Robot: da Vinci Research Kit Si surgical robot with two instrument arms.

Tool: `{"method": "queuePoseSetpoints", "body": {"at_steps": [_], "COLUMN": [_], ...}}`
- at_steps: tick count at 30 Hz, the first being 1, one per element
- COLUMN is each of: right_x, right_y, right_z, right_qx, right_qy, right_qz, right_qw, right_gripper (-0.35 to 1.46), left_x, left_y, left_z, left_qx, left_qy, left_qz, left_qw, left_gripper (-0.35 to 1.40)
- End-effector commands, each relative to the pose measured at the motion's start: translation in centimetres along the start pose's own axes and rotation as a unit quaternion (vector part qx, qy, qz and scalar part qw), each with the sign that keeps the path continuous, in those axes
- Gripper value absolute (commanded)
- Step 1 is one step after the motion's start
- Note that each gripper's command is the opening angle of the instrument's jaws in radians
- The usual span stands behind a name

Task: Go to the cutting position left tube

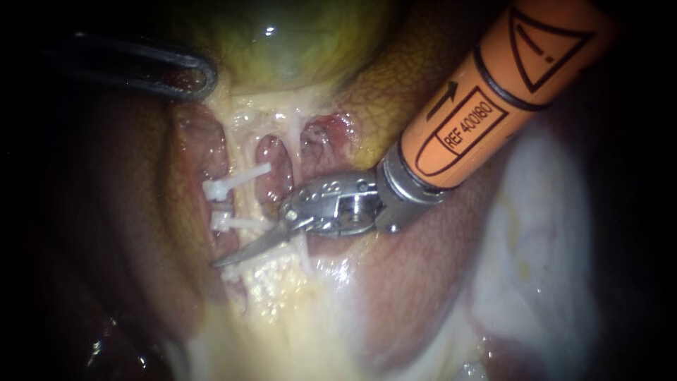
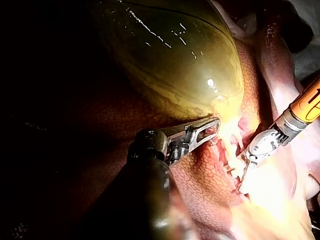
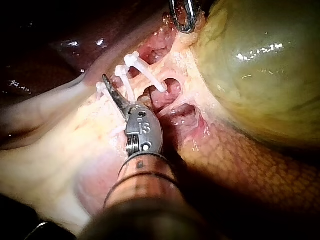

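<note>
The left tube [image 1: 218,207] runs down the left-centre of the endoscope view, below the gallbladder [image 1: 282,42]; it carries three white clips, an upper clip [image 1: 233,182], a middle clip [image 1: 229,223] and a lower clip [image 1: 236,271]. The right instrument [image 1: 224,259] enters from the upper right; its two thin blades lie together, holding nothing, and the tip rests at the tube between the middle and lower clips. The left instrument [image 1: 201,76], at the upper left, appears to have its jaws closed on the gallbladder's lower edge, holding it up.

The blades look almost in place, though they would have to open and straddle the tube before a cut. The risks, as I judge them: a closed tip pushed further could prick the tube or the liver [image 1: 141,212] behind it; a blade could catch a clip and loosen it; if the left instrument's hold slipped, the tube would slacken and shift off the blades.
</note>
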Motion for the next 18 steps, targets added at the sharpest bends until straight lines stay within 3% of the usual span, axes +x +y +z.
{"method": "queuePoseSetpoints", "body": {"at_steps": [1, 6, 18], "right_x": [0.00, 0.07, 0.40], "right_y": [0.00, 0.02, 0.16], "right_z": [0.00, -0.06, -0.32], "right_qx": [0.000, 0.001, -0.002], "right_qy": [0.000, 0.001, 0.019], "right_qz": [0.001, 0.003, 0.016], "right_qw": [1.0000, 1.0000, 0.9997], "right_gripper": [1.07, 1.07, 1.07], "left_x": [0.00, 0.00, 0.01], "left_y": [0.00, 0.00, 0.00], "left_z": [0.00, -0.01, -0.01], "left_qx": [0.000, 0.000, 0.000], "left_qy": [0.000, 0.000, 0.000], "left_qz": [0.000, 0.000, 0.000], "left_qw": [1.0000, 1.0000, 1.0000], "left_gripper": [-0.35, -0.35, -0.35]}}
